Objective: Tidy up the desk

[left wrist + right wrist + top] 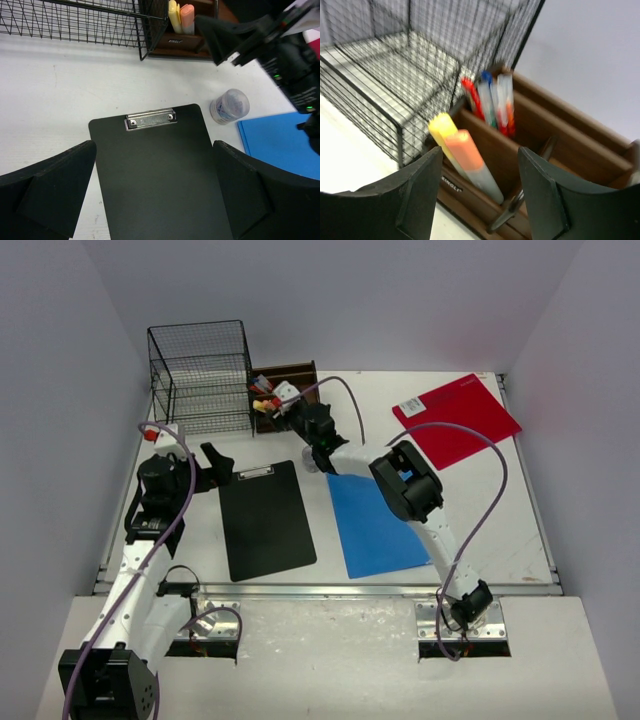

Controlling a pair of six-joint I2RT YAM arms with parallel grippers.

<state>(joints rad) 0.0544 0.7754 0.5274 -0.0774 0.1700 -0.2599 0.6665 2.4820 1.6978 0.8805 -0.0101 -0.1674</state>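
The white desk (pixel 490 510) holds a black clipboard (pixel 265 518) with a silver clip, a blue sheet (pixel 375 525) and a red folder (pixel 455 418). My left gripper (pixel 222 465) is open and empty, hovering at the clipboard's top left. In the left wrist view the gripper (pixel 150 195) has the clipboard (pixel 155 170) between its spread fingers. My right gripper (pixel 295 410) is open and empty at the brown wooden organizer (pixel 285 390). In the right wrist view the gripper (pixel 480 195) has yellow and orange highlighters (pixel 465 150) standing between its fingers.
A black wire basket (pixel 203 375) stands at the back left, beside the organizer. A small clear round container (pixel 229 106) sits between the clipboard and the blue sheet (pixel 285 145). Pens (pixel 492 102) fill the organizer's rear slot. The right arm (pixel 405 480) stretches over the blue sheet.
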